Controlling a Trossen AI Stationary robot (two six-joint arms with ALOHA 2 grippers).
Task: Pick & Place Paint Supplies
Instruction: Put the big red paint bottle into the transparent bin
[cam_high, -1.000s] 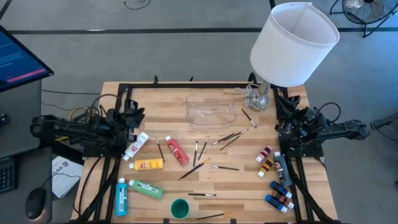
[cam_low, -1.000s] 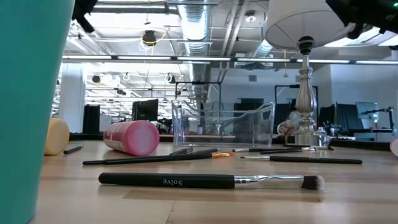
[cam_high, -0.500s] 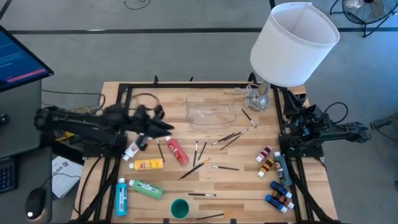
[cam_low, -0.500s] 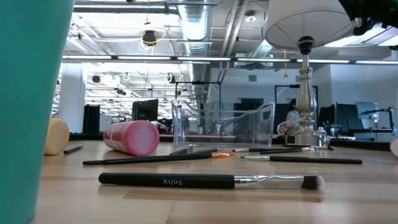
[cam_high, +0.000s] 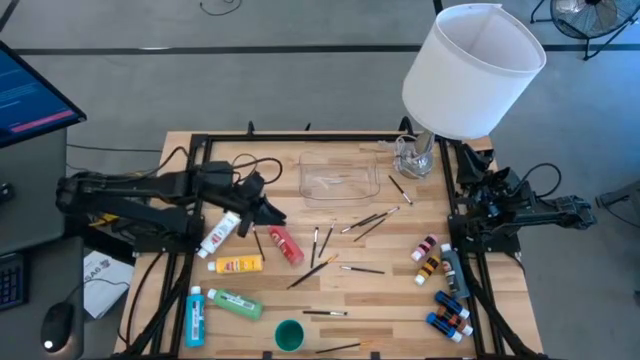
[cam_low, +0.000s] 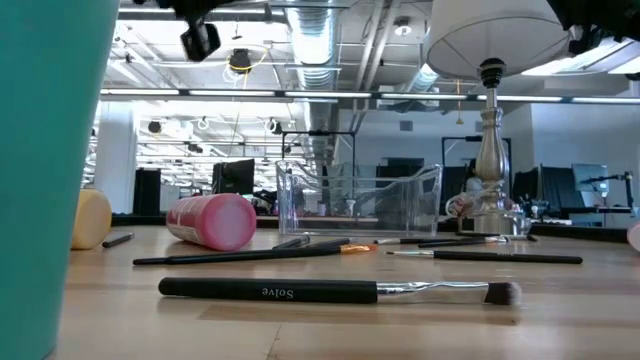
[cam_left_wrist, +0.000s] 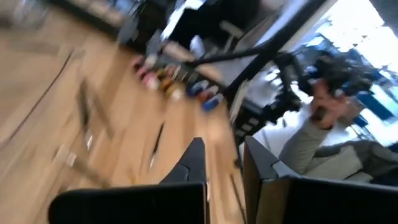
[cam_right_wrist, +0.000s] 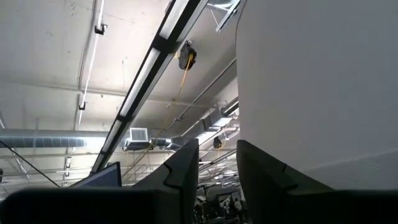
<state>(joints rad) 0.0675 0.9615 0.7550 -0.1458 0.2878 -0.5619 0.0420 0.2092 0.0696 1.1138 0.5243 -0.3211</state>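
Observation:
The paint supplies lie spread on the wooden table: a white bottle (cam_high: 219, 236), a red bottle (cam_high: 284, 243), a yellow one (cam_high: 238, 265), a green one (cam_high: 235, 303) and a blue one (cam_high: 195, 315). Thin brushes (cam_high: 330, 245) lie in the middle, and tiny bottles (cam_high: 432, 256) sit on the right. My left gripper (cam_high: 277, 212) hangs shut in the air over the gap between the white and red bottles, pointing toward the table's right side and touching nothing. My right gripper (cam_right_wrist: 216, 149) is folded back at the right edge and points up at the ceiling. Its fingers stand a little apart with nothing between them.
A clear plastic tray (cam_high: 340, 178) stands at the far middle. A lamp with a big white shade (cam_high: 472, 70) stands at the far right corner, beside my right arm. A teal cup (cam_high: 289, 334) sits at the near edge, and a person shows beyond the table (cam_left_wrist: 323, 124).
My left arm has swung out from its folded pose at the left edge toward the table's right and has come down. Its gripper has tipped from pointing up to nearly level and has rolled. It now shows at the top of the low view.

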